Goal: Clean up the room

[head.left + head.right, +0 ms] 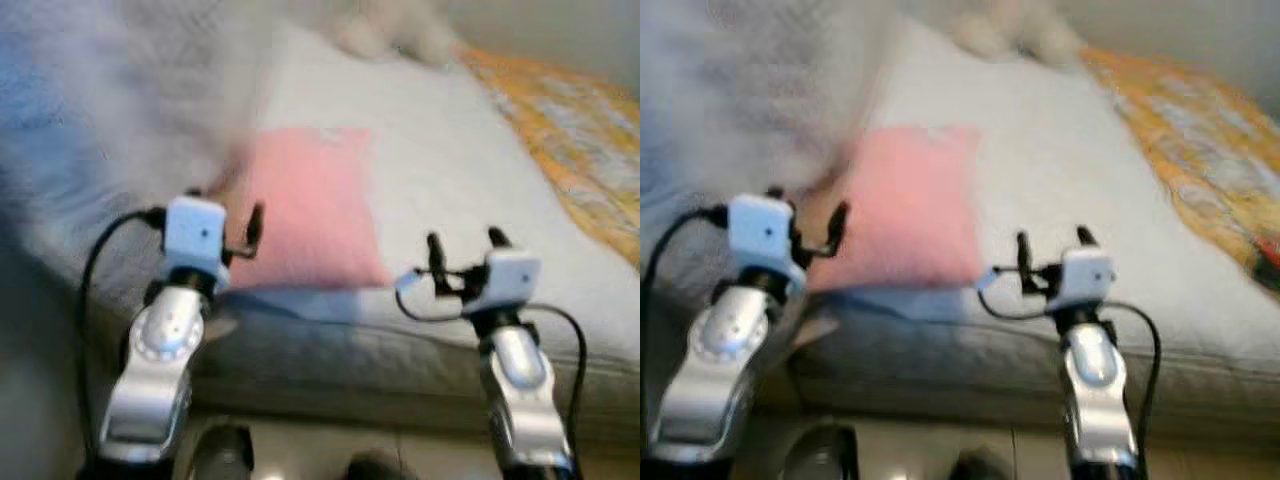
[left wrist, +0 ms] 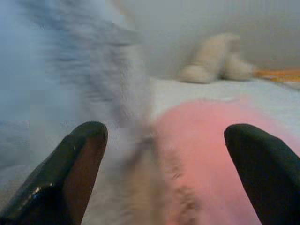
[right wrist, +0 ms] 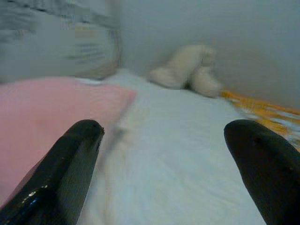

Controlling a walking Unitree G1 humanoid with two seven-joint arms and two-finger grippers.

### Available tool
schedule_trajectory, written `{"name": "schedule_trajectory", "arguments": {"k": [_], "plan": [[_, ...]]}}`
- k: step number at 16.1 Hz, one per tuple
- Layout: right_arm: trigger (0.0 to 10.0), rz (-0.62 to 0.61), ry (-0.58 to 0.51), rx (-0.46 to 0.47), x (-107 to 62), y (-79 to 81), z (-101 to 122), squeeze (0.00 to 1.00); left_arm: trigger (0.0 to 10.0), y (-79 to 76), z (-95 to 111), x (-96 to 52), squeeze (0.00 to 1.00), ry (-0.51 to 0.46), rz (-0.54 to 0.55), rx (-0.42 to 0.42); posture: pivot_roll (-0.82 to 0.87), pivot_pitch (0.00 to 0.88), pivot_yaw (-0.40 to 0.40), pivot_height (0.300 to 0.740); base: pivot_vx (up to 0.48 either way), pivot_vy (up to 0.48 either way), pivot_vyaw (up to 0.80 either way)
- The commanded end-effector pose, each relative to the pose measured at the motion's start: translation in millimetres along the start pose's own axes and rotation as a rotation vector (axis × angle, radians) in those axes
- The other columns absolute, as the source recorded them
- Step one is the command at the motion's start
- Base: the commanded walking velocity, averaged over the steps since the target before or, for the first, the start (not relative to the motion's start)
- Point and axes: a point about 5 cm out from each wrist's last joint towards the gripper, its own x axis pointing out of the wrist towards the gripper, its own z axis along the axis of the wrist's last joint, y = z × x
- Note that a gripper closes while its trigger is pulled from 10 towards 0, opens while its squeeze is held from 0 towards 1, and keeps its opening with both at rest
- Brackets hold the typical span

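Lying lengthwise up bed (image 1: 470,180), pink pillow (image 1: 305,205), both end effectors (image 1: 222,240) (image 1: 465,262) spread wide.

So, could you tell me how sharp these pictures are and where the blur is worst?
Both eye views are soft throughout, worst over the grey blanket at the upper left; the pink pillow has fuzzy edges. In the left wrist view the blanket is smeared, while the black fingers stay fairly crisp. The right wrist view is clearest, showing the cream soft toy.

light: soft, even, dim-ish | glare: none | blur: motion smear in all views, worst upper left | shadows: faint
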Motion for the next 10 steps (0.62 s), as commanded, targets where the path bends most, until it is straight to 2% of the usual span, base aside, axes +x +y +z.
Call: {"name": "schedule_trajectory", "arguments": {"k": [1,3,4,5,6,7,10], "plan": [[10.0,-0.045,0.059,0.043,-8.7,-3.4,-5.3,1.00,10.0,-1.8,-6.4,-1.2,1.00,0.043,-0.018,-0.001,0.10,0.000,-0.110,0.697,0.000,0.000,0.00],[10.0,-0.041,0.075,0.067,-14.0,-0.2,0.3,1.00,10.0,-3.0,-11.8,-6.4,1.00,0.087,-0.034,-0.024,0.10,0.000,-0.103,0.697,0.000,0.000,0.00],[10.0,0.008,0.096,0.101,-13.7,6.5,-0.6,1.00,10.0,-6.8,-14.0,-5.7,0.56,0.103,-0.052,-0.029,0.10,0.000,-0.101,0.697,0.000,0.000,0.00],[10.0,0.028,0.100,0.102,-13.5,9.9,-0.7,1.00,10.0,-8.1,-14.6,-4.2,0.56,0.112,-0.047,-0.044,0.10,0.000,-0.101,0.697,0.000,0.000,0.00],[10.0,0.025,0.107,0.099,-13.3,11.4,0.1,0.42,10.0,-8.8,-13.8,-2.2,0.00,0.109,-0.048,-0.039,0.09,0.000,-0.100,0.697,0.000,0.000,0.00],[10.0,0.018,0.123,0.093,-13.6,12.2,1.6,0.00,10.0,-8.6,-14.4,-0.9,0.00,0.114,-0.050,-0.048,0.09,0.000,-0.099,0.697,0.000,0.000,0.00],[10.0,0.000,0.109,0.085,-9.3,12.8,7.9,0.00,10.0,-12.3,-7.1,1.6,0.00,0.072,-0.084,-0.089,0.09,0.000,-0.096,0.697,0.000,0.000,0.00]]}}
